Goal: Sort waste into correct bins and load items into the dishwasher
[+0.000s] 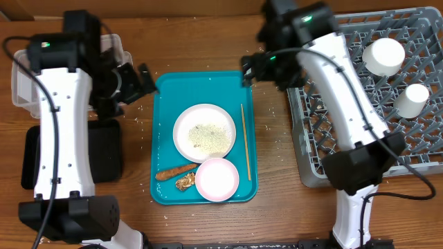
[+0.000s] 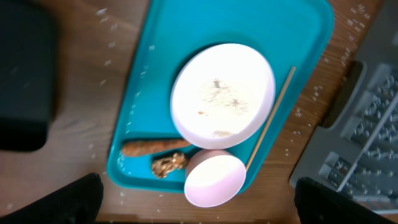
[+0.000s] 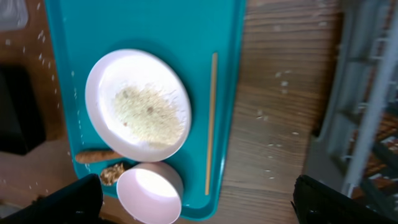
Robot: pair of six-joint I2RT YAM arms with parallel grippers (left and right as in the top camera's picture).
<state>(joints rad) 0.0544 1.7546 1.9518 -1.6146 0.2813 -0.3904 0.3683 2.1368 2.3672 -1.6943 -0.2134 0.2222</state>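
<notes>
A white plate [image 1: 204, 133] holding rice lies mid-way on the teal tray [image 1: 166, 104]. In front of it sit an empty white bowl [image 1: 217, 179], a carrot-like strip [image 1: 176, 171] and a golden crinkled scrap [image 1: 184, 182]. The grey dish rack [image 1: 325, 131] at right holds a white bowl [image 1: 384, 55] and a cup [image 1: 415, 99]. My left gripper [image 1: 140, 81] hovers open off the tray's back left corner. Above the tray's back right corner my right gripper [image 1: 250, 69] is open too. Both are empty. The left arm partly hides the clear tub [image 1: 24, 83]; the black tray [image 1: 104, 149] lies in front of it.
A thin wooden stick [image 1: 245, 142] lies along the teal tray's right side. Loose rice grains dot the wooden table [image 1: 277, 159] around the tray. The rack's near left edge [image 3: 348, 93] stands close to the right gripper.
</notes>
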